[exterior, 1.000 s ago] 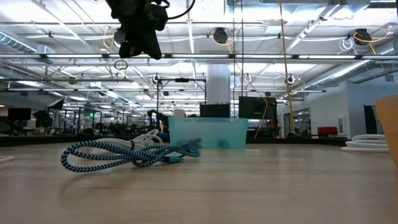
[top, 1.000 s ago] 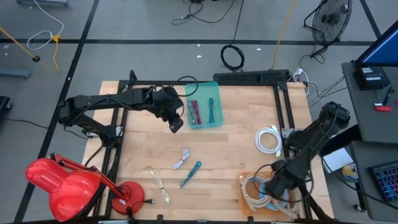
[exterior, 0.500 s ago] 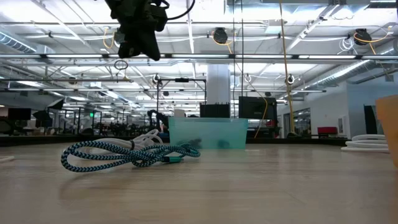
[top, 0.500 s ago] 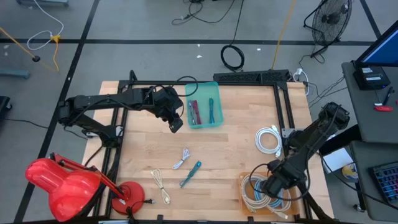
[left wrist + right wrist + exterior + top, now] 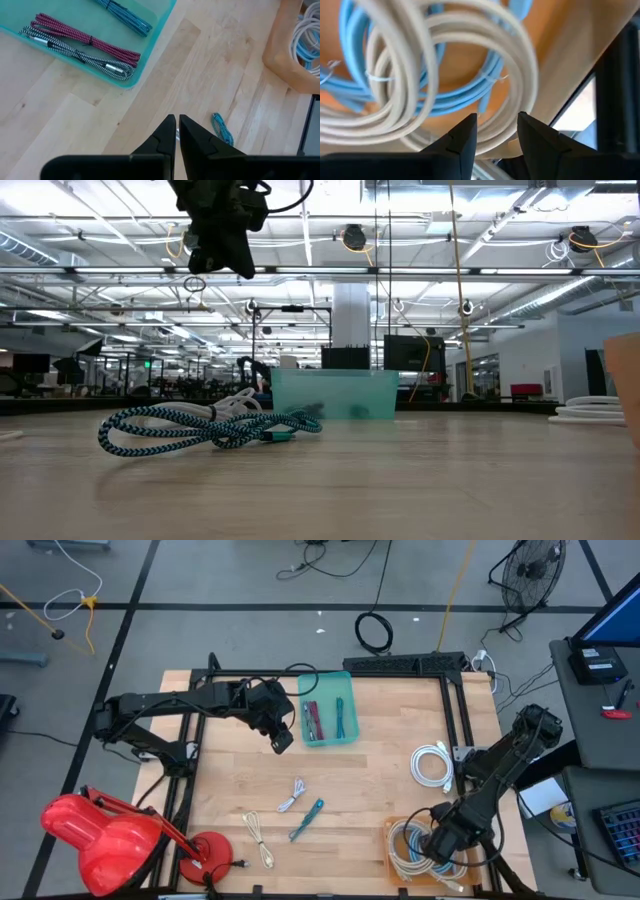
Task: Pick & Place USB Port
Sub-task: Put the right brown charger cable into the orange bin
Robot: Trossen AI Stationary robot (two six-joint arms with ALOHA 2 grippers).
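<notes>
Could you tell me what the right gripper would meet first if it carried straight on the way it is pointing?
Most likely the coiled white cables in the orange bin: the right gripper, fingers open, points straight at them, with blue cables underneath. Depth is hard to judge.

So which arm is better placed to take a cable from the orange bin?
The right: its hand hangs open over the orange bin of coiled cables. The left hand is shut beside the teal tray.

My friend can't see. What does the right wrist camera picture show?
The right gripper, fingers open, hangs just above looped white cables and light blue cables lying in an orange bin.
</notes>
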